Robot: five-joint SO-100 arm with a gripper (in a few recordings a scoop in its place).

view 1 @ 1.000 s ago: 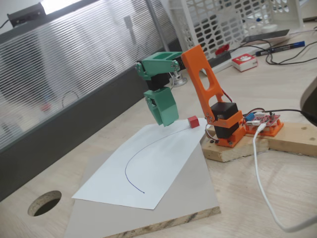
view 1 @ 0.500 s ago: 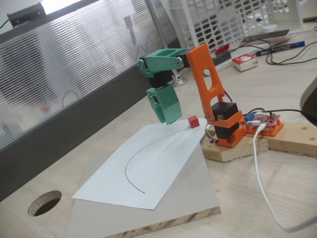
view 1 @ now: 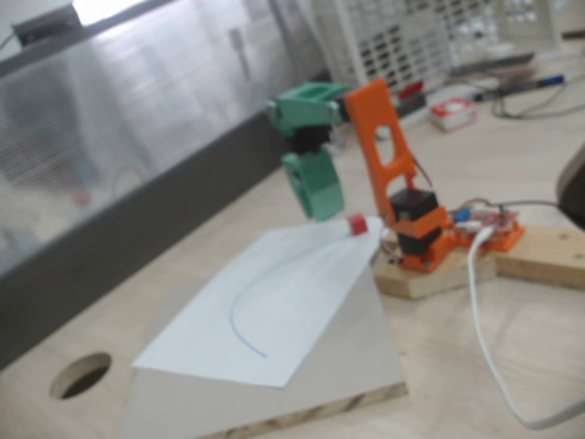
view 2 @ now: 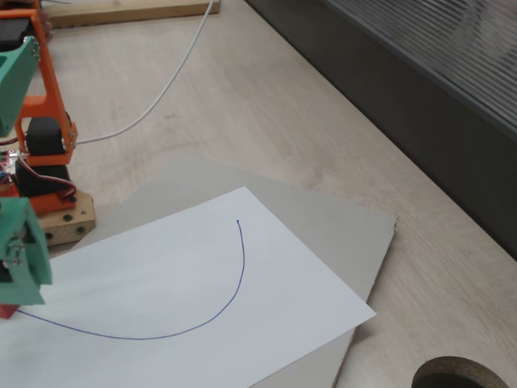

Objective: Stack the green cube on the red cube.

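Rightward and up since a second ago: green gripper (view 1: 320, 208) now hangs just left of red cube (view 1: 356, 224) on the paper's (view 1: 274, 311) far corner; jaw state unclear, blurred.

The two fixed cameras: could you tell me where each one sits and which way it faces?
A fixed view: low at the table's front, looking across the white sheet at the orange arm; the green gripper hangs beside the red cube.
Another fixed view: high, looking down the sheet; the gripper at its left edge.
Shared: sheet, pen curve, red cube, table hole.
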